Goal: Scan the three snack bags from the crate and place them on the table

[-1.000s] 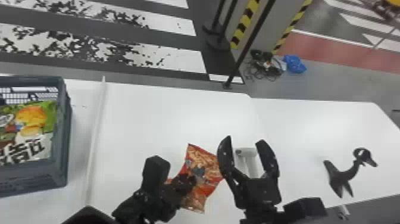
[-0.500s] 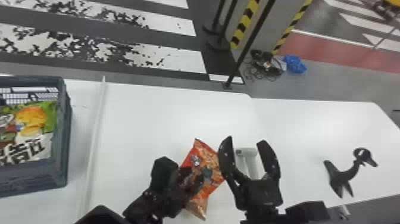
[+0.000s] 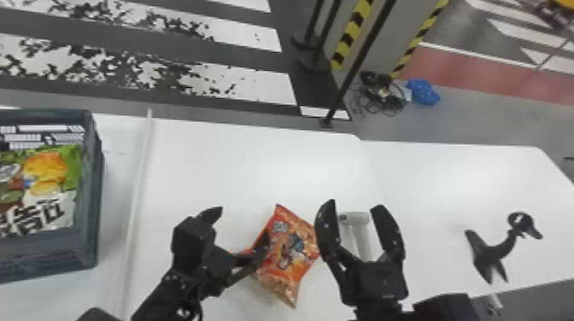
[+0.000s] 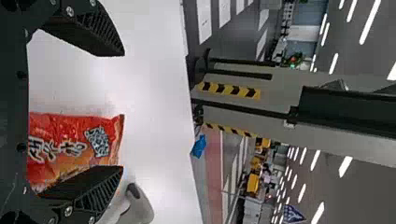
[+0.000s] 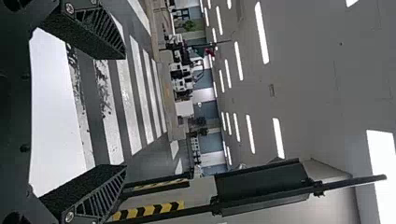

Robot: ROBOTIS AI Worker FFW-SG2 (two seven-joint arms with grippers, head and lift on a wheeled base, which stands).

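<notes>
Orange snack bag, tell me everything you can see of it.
The snack bag is orange-red and shiny, apparently plastic film, with pale lettering and pointed corners. It looks closed and seems to rest at a slant on the white table. One finger of the open left gripper overlaps it; whether they touch is unclear.

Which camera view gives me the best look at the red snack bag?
The head view: it shows the red snack bag nearly end to end, with one finger of the left gripper overlapping its side. The left wrist view shows the bag's printed front closer, but the gripper hides one end and a finger covers part of an edge.
</notes>
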